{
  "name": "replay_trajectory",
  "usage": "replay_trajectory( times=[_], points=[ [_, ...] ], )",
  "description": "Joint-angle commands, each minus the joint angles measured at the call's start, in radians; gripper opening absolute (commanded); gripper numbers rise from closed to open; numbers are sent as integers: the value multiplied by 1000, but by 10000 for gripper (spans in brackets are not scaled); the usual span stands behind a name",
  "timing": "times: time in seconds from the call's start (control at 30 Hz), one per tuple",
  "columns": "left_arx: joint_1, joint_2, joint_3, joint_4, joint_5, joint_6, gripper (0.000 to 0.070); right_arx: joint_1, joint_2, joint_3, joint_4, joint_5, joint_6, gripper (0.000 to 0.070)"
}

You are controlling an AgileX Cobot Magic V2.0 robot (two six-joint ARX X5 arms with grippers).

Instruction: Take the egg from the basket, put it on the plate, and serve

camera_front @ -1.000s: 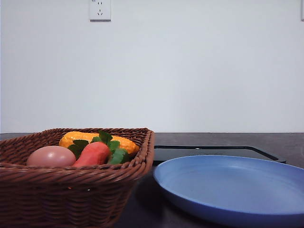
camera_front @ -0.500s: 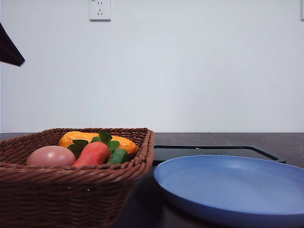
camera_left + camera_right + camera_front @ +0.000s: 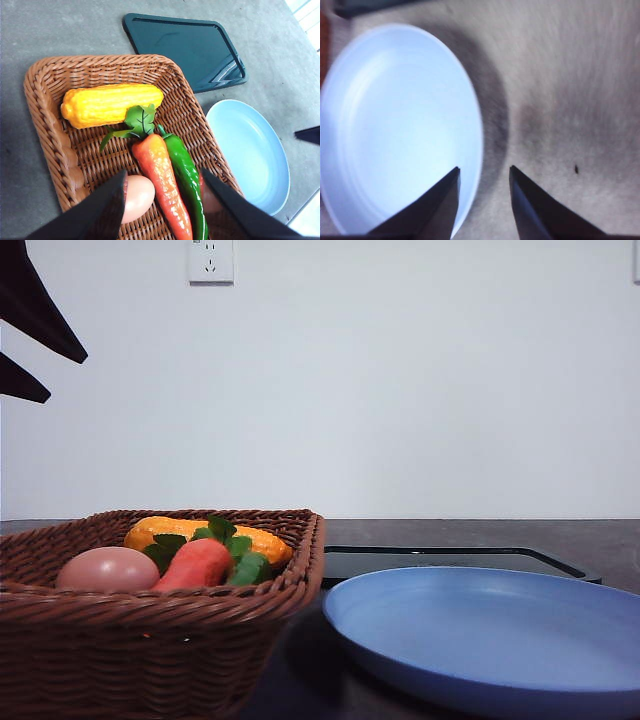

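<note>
Task barely begun. Egg sits in the basket, at the near-left corner of it in the front view, touching the red pepper beside it. Nothing lifted, nothing on the plate, which is bare.

Landmark = basket. Inside it: egg, red pepper, a green pepper lying along the red pepper's far side from the egg, and a yellow corn cob across the back end. Plate lies just beside the basket on its right, apart from it, hard to say by how much. Black tray sits behind the plate, to the right of the basket's far corner.

Left gripper hangs above the basket, well clear of the contents, jaws spread wide. In its wrist view the egg is partly hidden behind one finger, so the opening straddles the red pepper more than the egg. Front view has the two dark finger tips high up left of the basket.

Right gripper is over the plate's rim on the side away from the basket, jaws apart, holding nothing; that picture is blurred.

Left to do, as I judge it: shift the left gripper over the egg, descend, grasp, carry to the plate, release, then serve the plate, probably the right arm's job. All steps outstanding.
</note>
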Motion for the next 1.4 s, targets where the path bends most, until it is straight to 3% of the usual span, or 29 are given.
replay_trajectory(
  times=[0.0, 0.4, 0.5, 0.6, 0.7, 0.8, 0.87, 1.03, 1.2, 1.37],
  points=[
    [-3, 7, 13, 11, 6, 8, 294, 7, 24, -18, 47, -13, 40, 202],
    [-3, 7, 13, 10, 6, 5, 294, 81, 234, -39, 252, -47, 108, 169],
    [-3, 7, 13, 7, 6, 5, 293, 82, 277, -39, 290, -50, 132, 112],
    [-3, 7, 13, 6, 6, 5, 294, 82, 294, -39, 306, -49, 136, 6],
    [-3, 7, 13, 6, 6, 5, 295, 82, 289, -38, 308, -49, 139, 0],
    [-9, 7, 17, 6, 6, 21, 355, 81, 269, -38, 302, -49, 144, 0],
    [-23, 7, 23, 4, 6, 51, 393, 80, 246, -38, 300, -49, 153, 0],
    [-86, 21, 81, -73, -25, 152, 398, 79, 156, -35, 291, -51, 182, 0],
    [-200, 95, 225, -309, -219, 352, 398, 70, 31, -27, 256, -50, 192, 0],
    [-322, 196, 342, -411, -412, 482, 398, 36, -76, -13, 210, -50, 192, 0]
  ],
)
